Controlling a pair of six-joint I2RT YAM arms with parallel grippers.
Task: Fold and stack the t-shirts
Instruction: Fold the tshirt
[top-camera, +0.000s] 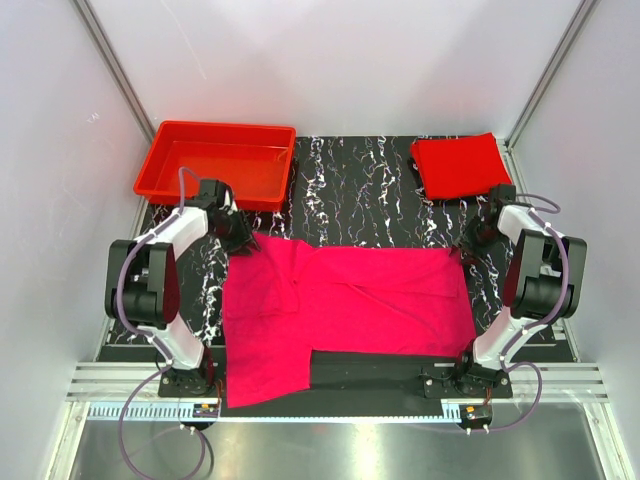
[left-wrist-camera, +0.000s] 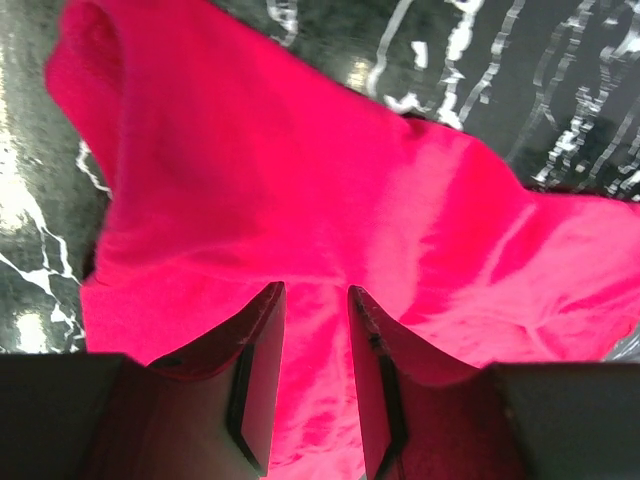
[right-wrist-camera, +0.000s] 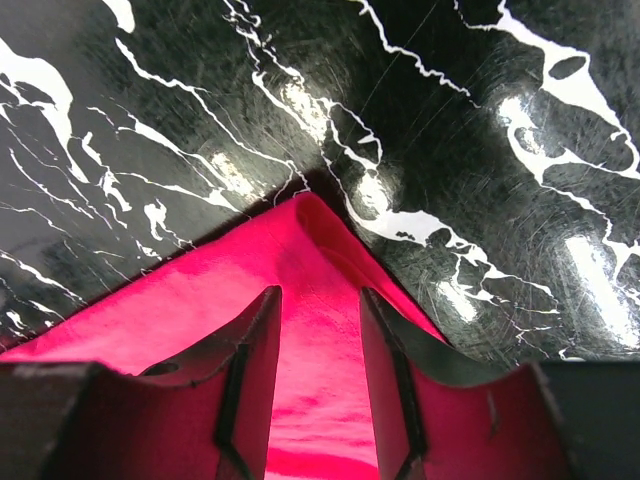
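A magenta-pink t-shirt (top-camera: 350, 300) lies spread across the black marbled mat, one part hanging towards the near left. My left gripper (top-camera: 240, 242) is down on its far left corner. In the left wrist view the gripper (left-wrist-camera: 315, 290) has its jaws a finger's width apart, with pink cloth (left-wrist-camera: 300, 170) lying in the gap. My right gripper (top-camera: 472, 243) is at the shirt's far right corner. In the right wrist view this gripper (right-wrist-camera: 320, 292) is also parted over the cloth (right-wrist-camera: 300, 250), whose corner ridges up ahead of the tips. A folded red t-shirt (top-camera: 458, 165) lies at the back right.
A rigid red plastic tray (top-camera: 225, 127) stands at the back left, just behind the left arm. The black mat with white veins (top-camera: 350, 190) shows bare between the tray and the folded red shirt. White walls close in both sides and the back.
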